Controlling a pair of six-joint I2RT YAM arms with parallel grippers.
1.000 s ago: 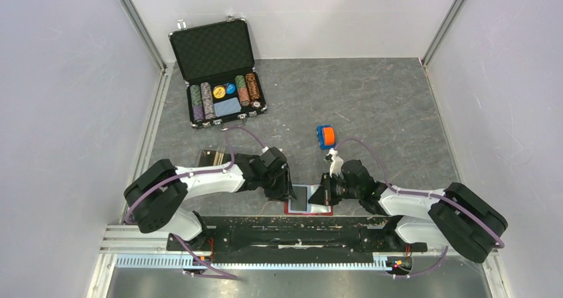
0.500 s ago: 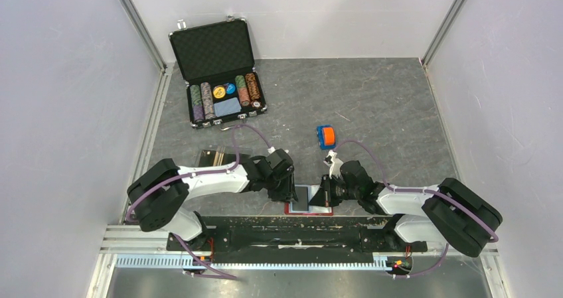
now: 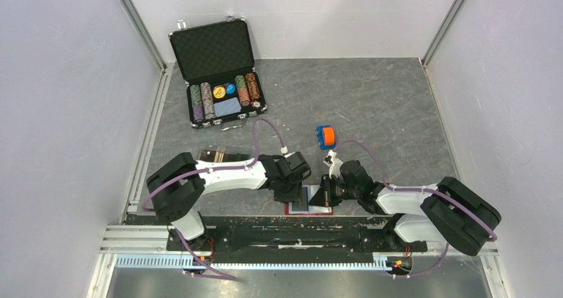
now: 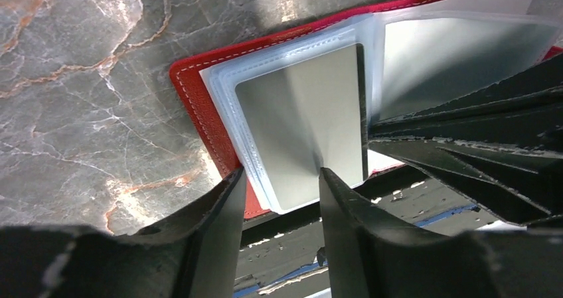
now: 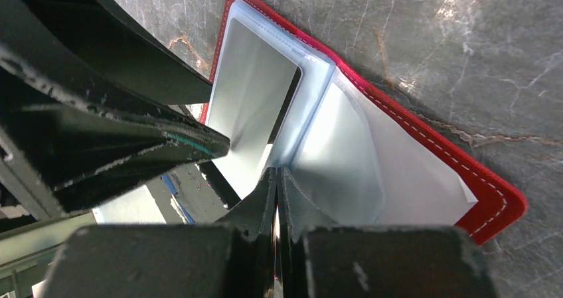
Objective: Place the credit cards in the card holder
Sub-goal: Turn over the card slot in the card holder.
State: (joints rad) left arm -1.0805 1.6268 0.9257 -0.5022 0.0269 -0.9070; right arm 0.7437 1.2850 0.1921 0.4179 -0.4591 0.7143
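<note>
A red card holder (image 3: 309,212) with clear plastic sleeves lies open at the table's near edge. A silvery, mirror-like credit card (image 4: 299,125) (image 5: 249,92) sits in its left sleeve. My left gripper (image 4: 282,175) (image 3: 297,190) is open, with its fingertips astride the card's near corner and a gap on each side. My right gripper (image 5: 277,172) (image 3: 324,193) is shut, its tips pressed on the fold between the sleeves. The right sleeve (image 5: 338,145) curls up, empty. The holder's red cover (image 4: 199,112) (image 5: 491,192) shows around the sleeves.
A black flat rectangle (image 3: 214,156) with gold stripes lies on the table behind my left arm. An open black briefcase (image 3: 222,72) with poker chips stands at the back left. A small blue and orange object (image 3: 326,136) sits mid-table. The black rail (image 3: 285,235) runs just in front of the holder's near edge.
My left arm has swung to the right, keeping its gripper over the holder's left half. Its jaws narrowed, then widened again. The right gripper has stayed shut in place.
</note>
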